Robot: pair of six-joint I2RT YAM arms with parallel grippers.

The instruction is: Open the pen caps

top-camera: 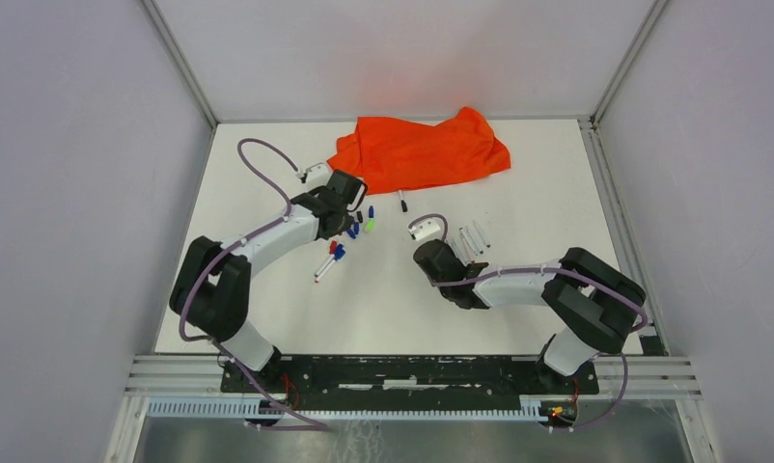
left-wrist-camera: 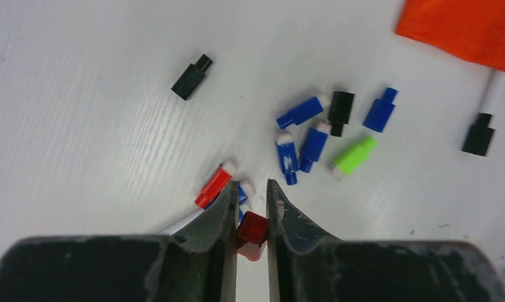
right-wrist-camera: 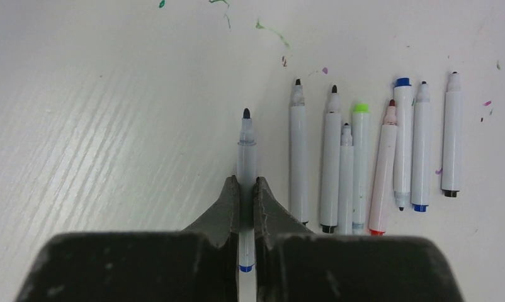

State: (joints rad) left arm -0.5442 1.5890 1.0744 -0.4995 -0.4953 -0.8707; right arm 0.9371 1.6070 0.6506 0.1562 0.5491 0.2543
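Note:
My left gripper is shut on a red pen cap, held just above the table; in the top view it is left of centre. Loose pen caps lie ahead of it: several blue, two black, one green, and one red beside my left finger. My right gripper is shut on a white uncapped pen barrel with a dark tip. In the top view it sits left of a row of uncapped barrels.
The orange cloth lies at the back centre, its edge in the left wrist view. A black-capped pen pokes out from under it. Several uncapped barrels lie side by side right of my right gripper. Two capped pens lie near the left gripper.

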